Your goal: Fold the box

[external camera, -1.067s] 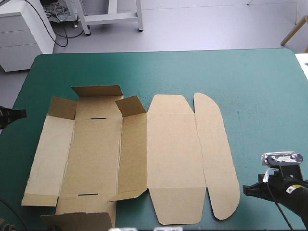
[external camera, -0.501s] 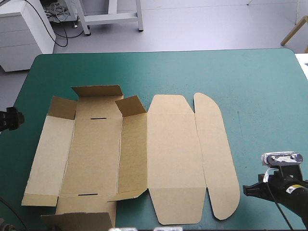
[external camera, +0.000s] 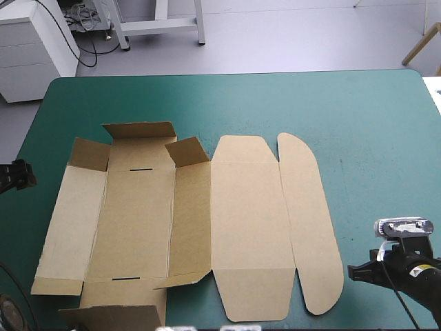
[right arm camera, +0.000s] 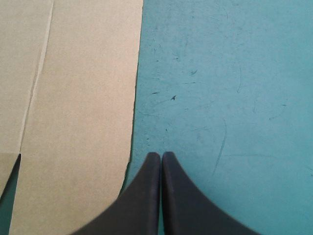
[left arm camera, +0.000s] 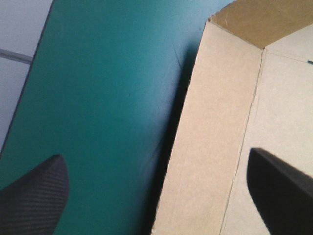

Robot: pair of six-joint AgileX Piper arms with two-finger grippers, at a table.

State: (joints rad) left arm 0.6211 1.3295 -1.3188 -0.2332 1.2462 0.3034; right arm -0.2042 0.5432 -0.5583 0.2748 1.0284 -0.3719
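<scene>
Your table [external camera: 386, 89] carries a teal-green cover [external camera: 358, 138] that looks smooth from above, but the right wrist view shows fine scratches and scuffs across it. Beyond the far edge you have a pale grey floor [external camera: 289, 34] with some furniture on it. There is one box [external camera: 186, 227], a single cut sheet of brown board lying opened out on the left and middle of the table, reaching almost to the near edge. You can count five long panels side by side across it. The one furthest right is a rounded flap [external camera: 310, 227], and the second from the left has two short dark slots [external camera: 141, 169], one at each end. At the far end, three small flaps stand tilted up from the sheet. The end flap [external camera: 117, 314] nearest you is cut off at the picture's lower edge, so its full shape is hidden. Of the two grippers, the left gripper [external camera: 17, 176] shows only as a black tip at the table's left edge, just beside the box's left panel. In its own view [left arm camera: 155, 155] the fingers [left arm camera: 34, 196] stand wide apart, one over bare cover and one over the board, with the panel's outer edge and its shadow between them. The right gripper [external camera: 353, 271] sits near the table's near right corner. Its fingers are pressed together into one point [right arm camera: 161, 155] over bare cover, just beside the rounded flap's edge and holding nothing.
</scene>
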